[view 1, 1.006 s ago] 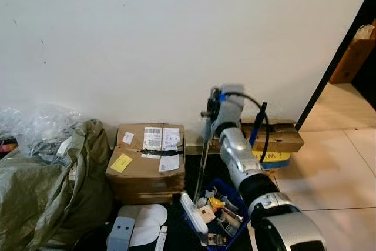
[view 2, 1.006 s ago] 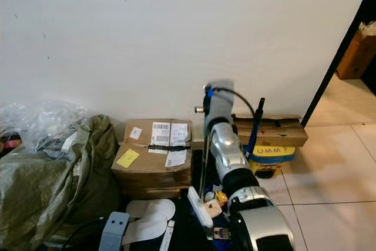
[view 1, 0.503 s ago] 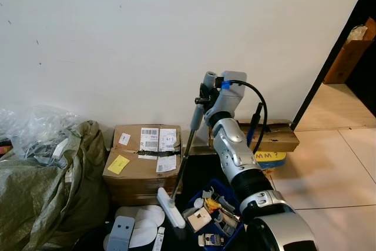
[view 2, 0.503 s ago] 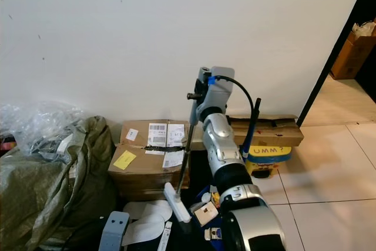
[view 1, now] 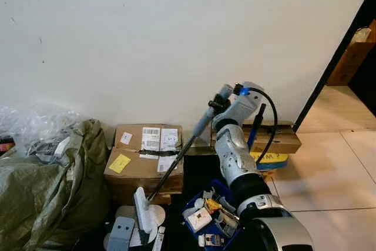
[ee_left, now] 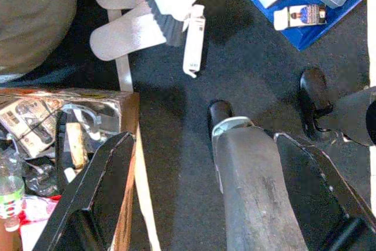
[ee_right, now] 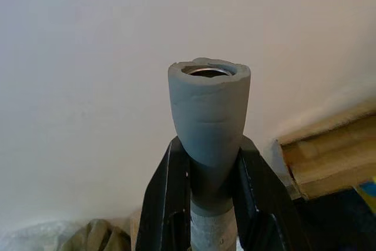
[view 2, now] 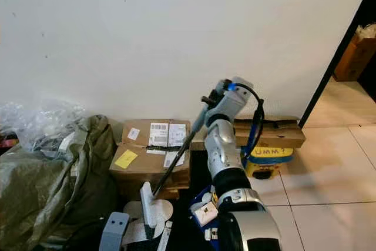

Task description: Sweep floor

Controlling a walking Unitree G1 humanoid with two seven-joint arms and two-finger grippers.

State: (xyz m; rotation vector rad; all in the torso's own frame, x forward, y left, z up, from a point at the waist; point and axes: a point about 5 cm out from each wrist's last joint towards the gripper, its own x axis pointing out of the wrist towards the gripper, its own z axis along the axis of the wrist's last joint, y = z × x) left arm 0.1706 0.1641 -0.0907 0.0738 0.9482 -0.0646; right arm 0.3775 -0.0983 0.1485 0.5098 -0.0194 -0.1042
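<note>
A: We are clenching the right hand (ee_right: 208, 204) around the grey foam grip of the broom (view 1: 176, 166), just below its open top end, so the long handle is slanting down to our left and the white broom head (view 1: 142, 210) is resting low on the floor by the white slippers (ee_left: 126, 24). Why so high on the handle?

B: We are judging that a grip near the top is giving us reach: the head is getting in front of the cardboard box (view 1: 144, 157) while our arm is staying above the clutter.

A: And the left hand (ee_left: 200, 192)?

B: It is hanging released, its fingers (ee_left: 97, 192) spread wide and holding nothing, pointing down at the dark floor (ee_left: 252, 69) beside our own grey leg.

A: What are we working on down there?

B: The floor here is looking dark and matt, like a mat or carpet, and it is crowded: a blue tray (view 1: 226, 195) of small odds and ends sitting just right of the broom head, an olive sack (view 1: 53, 186) with crumpled plastic wrap (view 1: 41, 130) on top to the left, and a low cardboard box (view 1: 279, 136) against the white wall (view 1: 176, 39)

A: And beyond?

B: Pale tiles (view 1: 329, 168) are opening out to the right, toward a dark doorway
</note>
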